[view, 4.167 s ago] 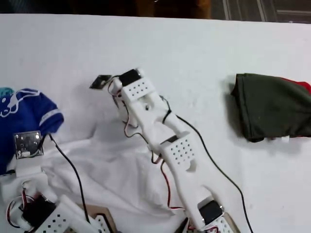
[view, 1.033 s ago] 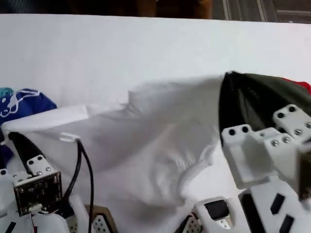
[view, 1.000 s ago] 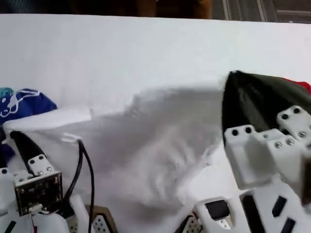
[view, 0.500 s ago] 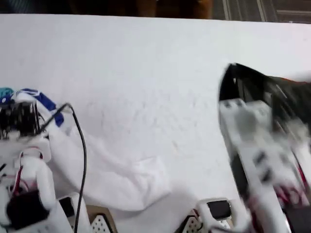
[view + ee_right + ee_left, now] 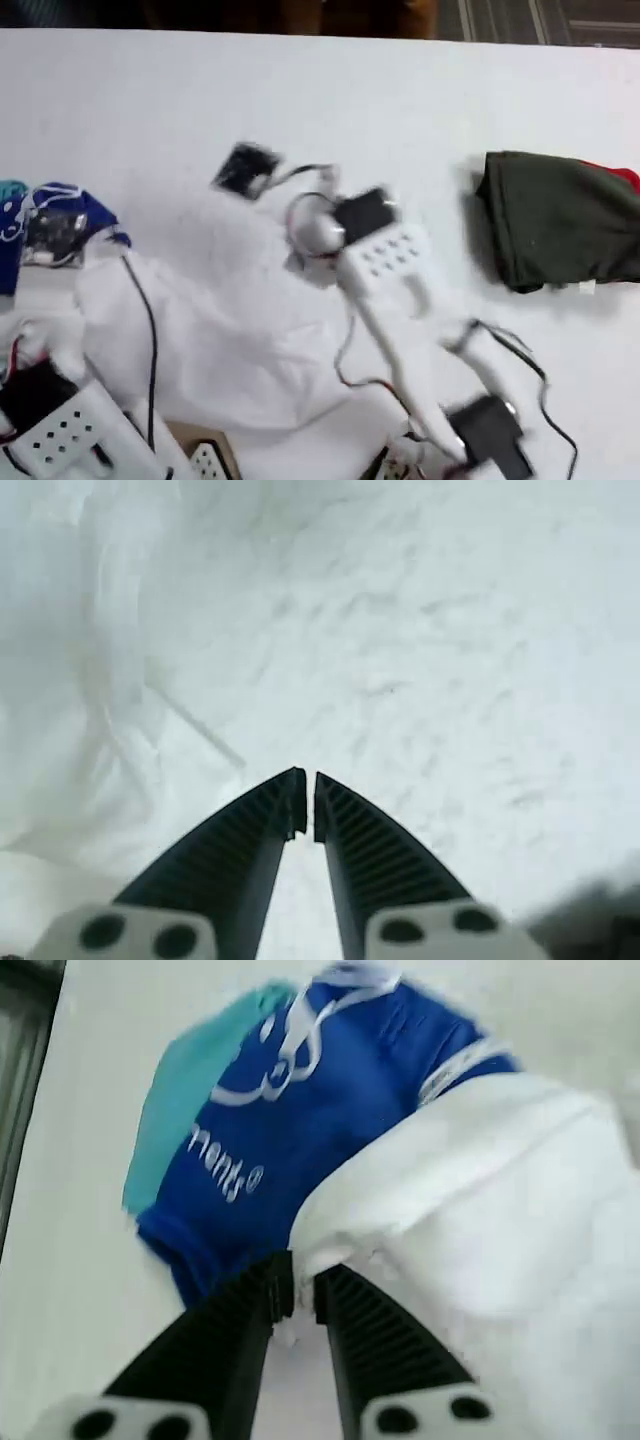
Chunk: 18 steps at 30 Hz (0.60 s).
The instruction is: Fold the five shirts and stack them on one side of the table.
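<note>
A white shirt (image 5: pixel 230 330) lies crumpled at the table's front left. My left gripper (image 5: pixel 303 1288) is shut on its hem, next to the blue shirt (image 5: pixel 330 1090) that lies over a teal one (image 5: pixel 180 1100). The left arm's wrist (image 5: pixel 55 238) sits by the blue shirt (image 5: pixel 75 205) at the left edge. My right gripper (image 5: pixel 304 805) is shut with nothing between its fingers, over bare table beside the white cloth (image 5: pixel 80 680). The right arm (image 5: pixel 390 290) stretches across the middle, and its tip (image 5: pixel 242 170) is at the white shirt's far edge. A folded dark green shirt (image 5: pixel 560 220) rests on a red one (image 5: pixel 622 176) at the right.
The white table (image 5: pixel 330 90) runs open along the back, with a dark floor beyond its far edge. Cables (image 5: pixel 150 340) trail from both arms over the front of the table. The arm bases (image 5: pixel 200 460) stand at the front edge.
Earlier both grippers held the white shirt up and spread wide. It has dropped into a heap; the right arm let go and swung from the right to the centre.
</note>
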Tool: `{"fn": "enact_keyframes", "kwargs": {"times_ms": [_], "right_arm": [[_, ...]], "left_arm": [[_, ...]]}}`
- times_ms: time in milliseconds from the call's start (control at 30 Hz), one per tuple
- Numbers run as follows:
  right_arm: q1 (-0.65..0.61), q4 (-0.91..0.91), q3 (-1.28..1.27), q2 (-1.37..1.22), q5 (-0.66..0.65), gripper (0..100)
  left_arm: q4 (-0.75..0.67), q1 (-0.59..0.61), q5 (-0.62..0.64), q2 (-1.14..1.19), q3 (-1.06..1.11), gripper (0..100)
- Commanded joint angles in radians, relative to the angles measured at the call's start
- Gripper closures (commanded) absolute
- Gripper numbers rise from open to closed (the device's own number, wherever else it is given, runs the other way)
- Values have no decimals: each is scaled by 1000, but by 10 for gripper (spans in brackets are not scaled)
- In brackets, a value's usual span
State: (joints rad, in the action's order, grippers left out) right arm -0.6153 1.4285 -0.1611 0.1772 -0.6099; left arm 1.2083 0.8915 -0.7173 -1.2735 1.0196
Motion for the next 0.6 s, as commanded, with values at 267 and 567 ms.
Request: {"fn": "enact_keyframes", "kwargs": {"times_ms": [267, 567], "right_arm": [[-145, 145, 443, -587, -26, 978], [-139, 321, 620, -765, -26, 978]], "left_arm": [[5, 155, -250, 0, 228, 975], [-6, 216, -275, 0, 266, 975]]}}
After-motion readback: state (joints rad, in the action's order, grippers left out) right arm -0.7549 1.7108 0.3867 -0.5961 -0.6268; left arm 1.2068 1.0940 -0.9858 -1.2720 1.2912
